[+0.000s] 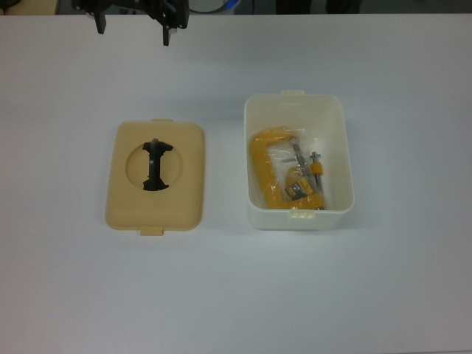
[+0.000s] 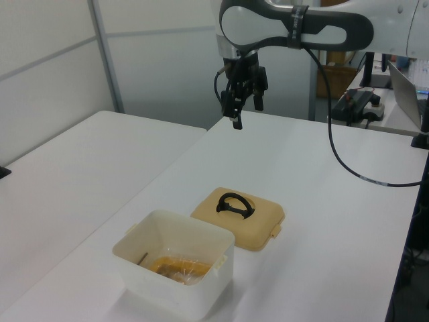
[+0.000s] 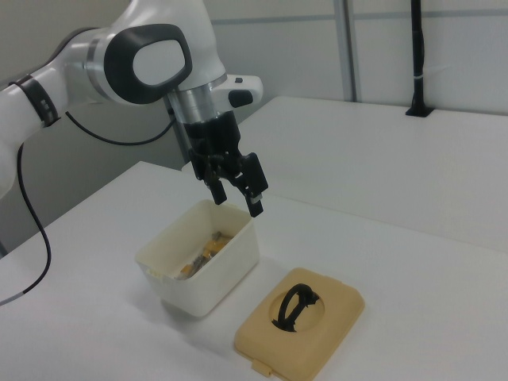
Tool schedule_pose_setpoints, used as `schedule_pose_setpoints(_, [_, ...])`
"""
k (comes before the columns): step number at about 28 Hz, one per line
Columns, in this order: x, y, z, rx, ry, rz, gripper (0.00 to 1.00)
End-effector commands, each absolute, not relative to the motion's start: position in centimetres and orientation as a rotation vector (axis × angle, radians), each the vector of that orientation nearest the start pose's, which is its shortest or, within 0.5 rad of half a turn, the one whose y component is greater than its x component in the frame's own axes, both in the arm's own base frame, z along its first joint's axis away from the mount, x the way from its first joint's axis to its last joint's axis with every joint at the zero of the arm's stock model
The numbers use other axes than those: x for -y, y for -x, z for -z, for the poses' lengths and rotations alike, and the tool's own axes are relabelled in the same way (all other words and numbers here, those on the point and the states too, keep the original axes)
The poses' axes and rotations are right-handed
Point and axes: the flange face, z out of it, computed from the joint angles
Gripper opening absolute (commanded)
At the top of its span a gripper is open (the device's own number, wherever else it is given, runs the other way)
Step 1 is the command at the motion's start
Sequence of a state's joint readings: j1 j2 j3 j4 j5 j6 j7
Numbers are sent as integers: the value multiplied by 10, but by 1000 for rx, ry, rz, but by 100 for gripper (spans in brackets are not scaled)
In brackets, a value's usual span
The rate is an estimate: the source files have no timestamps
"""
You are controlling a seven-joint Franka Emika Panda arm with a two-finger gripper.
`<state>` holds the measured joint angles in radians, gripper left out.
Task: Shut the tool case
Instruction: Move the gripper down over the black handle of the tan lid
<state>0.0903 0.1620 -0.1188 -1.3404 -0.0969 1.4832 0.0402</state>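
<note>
Lid (image 1: 156,175) lies flat at centre-left in the top view, handle up for grasping, beside the open tub (image 1: 298,162) holding a clamp (image 1: 284,173). Tool (image 1: 133,22), upper left, hangs open and empty.

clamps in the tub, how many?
1. A yellow C-clamp lies inside the open tub, apparently under clear wrapping, its screw toward the top view's right. The wrapping could hide smaller items. The lid sits beside the tub, off it.
</note>
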Motion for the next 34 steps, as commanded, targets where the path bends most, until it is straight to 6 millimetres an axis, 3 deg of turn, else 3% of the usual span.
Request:
schedule_pose_setpoints(1, [19,-594,-626,-107,3250,-42,100])
schedule_pose_setpoints(13, [9,-598,-606,-78,3245,-83,100])
schedule_pose_setpoints(24, [17,-637,-536,-87,3247,-94,100])
schedule_pose_setpoints(28, [21,-643,-522,-83,3249,-72,100])
schedule_pose_setpoints(29, [21,-649,-508,-76,3254,-82,100])
schedule_pose_setpoints(34, [21,-660,-477,-61,3271,-80,100])
